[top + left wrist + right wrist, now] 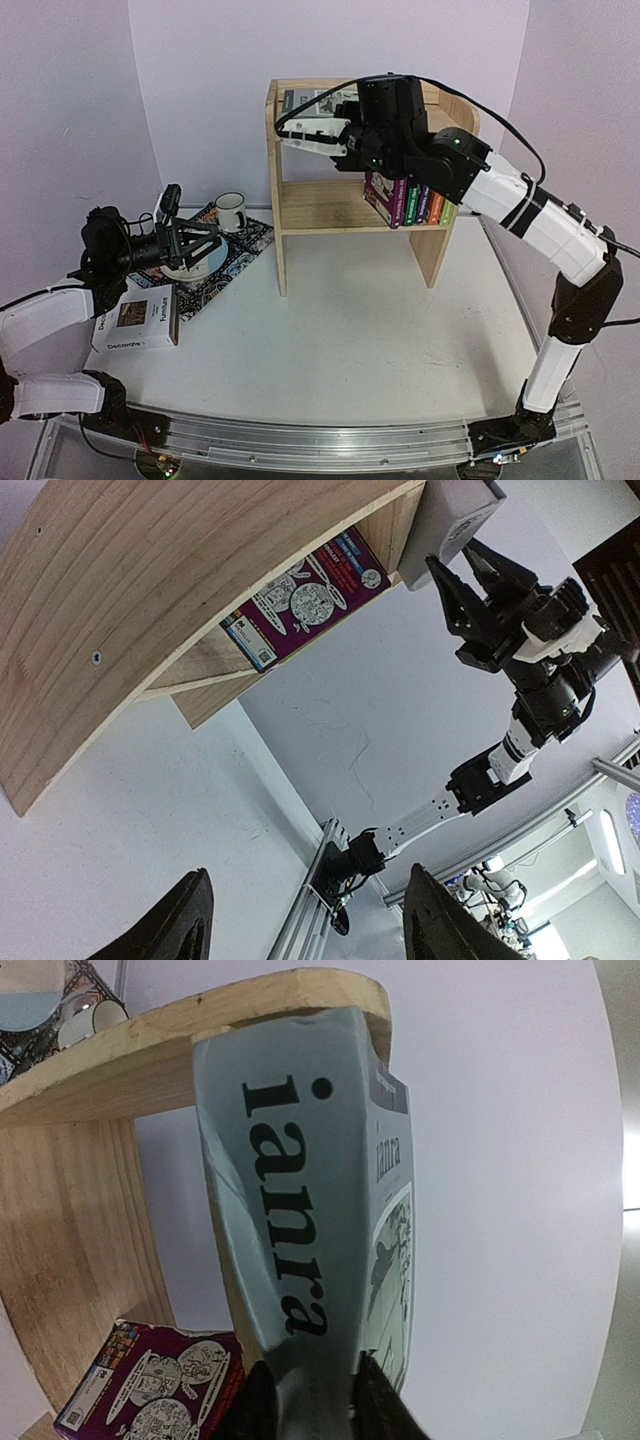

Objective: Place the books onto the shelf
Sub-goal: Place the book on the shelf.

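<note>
Right gripper (310, 1395) pinched the ianra book (300, 1190) by one end, arm stretched high, shelf (80, 1210) just beyond its fingertips.

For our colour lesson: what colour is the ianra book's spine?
Grey with black letters; the ianra book shows best in the right wrist view.

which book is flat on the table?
The white Decorate book, beside the left arm. Paperbacks stand on the shelf; the right gripper holds the grey ianra book.
</note>
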### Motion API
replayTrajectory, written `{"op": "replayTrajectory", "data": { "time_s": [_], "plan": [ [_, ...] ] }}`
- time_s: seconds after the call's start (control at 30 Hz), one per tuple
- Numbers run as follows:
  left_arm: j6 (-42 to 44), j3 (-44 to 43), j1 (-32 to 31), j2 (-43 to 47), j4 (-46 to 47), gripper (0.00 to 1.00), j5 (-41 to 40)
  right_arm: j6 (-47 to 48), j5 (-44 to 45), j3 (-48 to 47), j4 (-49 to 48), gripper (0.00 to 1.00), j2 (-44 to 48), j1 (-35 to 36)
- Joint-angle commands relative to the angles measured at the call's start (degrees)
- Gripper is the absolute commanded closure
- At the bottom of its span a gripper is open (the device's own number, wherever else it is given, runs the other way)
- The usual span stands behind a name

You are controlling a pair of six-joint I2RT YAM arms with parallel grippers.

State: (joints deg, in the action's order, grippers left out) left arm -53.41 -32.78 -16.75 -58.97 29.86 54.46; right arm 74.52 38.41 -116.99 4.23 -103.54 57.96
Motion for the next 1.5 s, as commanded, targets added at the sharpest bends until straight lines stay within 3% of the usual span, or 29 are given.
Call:
{"op": "replayTrajectory", "data": {
  "time_s": [0.0, 0.03, 0.17, 0.33, 0.57, 1.03, 1.3, 1.47],
  "plan": [
    [0.76, 0.22, 0.3, 0.85, 1.13, 0.34, 0.6, -2.07, -0.11, -3.44, -1.3, 0.44, -0.02, -0.65],
    [0.83, 0.18, 0.3, 0.79, 1.15, 0.34, 0.6, -2.22, -0.28, -3.5, -1.24, 0.29, 0.05, -0.64],
    [1.0, 0.01, 0.27, 0.15, 1.15, 0.34, 0.76, -3.03, -1.03, -3.84, -0.47, 0.02, 0.4, -0.64],
    [1.21, -0.16, 0.35, -0.62, 1.16, 0.34, 0.91, -6.5, -2.6, -6.44, 5.14, 0.02, 0.23, -0.61],
    [1.26, -0.36, 0.31, -1.0, 1.17, 0.34, 0.96, -12.2, -6.31, -2.72, 6.47, 0.02, 4.16, -0.62],
    [1.06, -0.43, 0.27, -1.24, 1.11, 0.34, 1.11, -25.74, -23.21, 4.03, 7.26, 0.02, 17.39, -0.63],
    [1.11, -0.46, 0.32, -1.13, 1.14, 0.34, 1.06, -42.08, -28.02, 9.96, 6.01, 0.02, 22.91, -0.64],
    [1.2, -0.45, 0.33, -1.23, 1.12, 0.34, 1.05, -55.56, -23.94, 15.46, 2.51, 0.04, 26.73, -0.63]
  ]
}}
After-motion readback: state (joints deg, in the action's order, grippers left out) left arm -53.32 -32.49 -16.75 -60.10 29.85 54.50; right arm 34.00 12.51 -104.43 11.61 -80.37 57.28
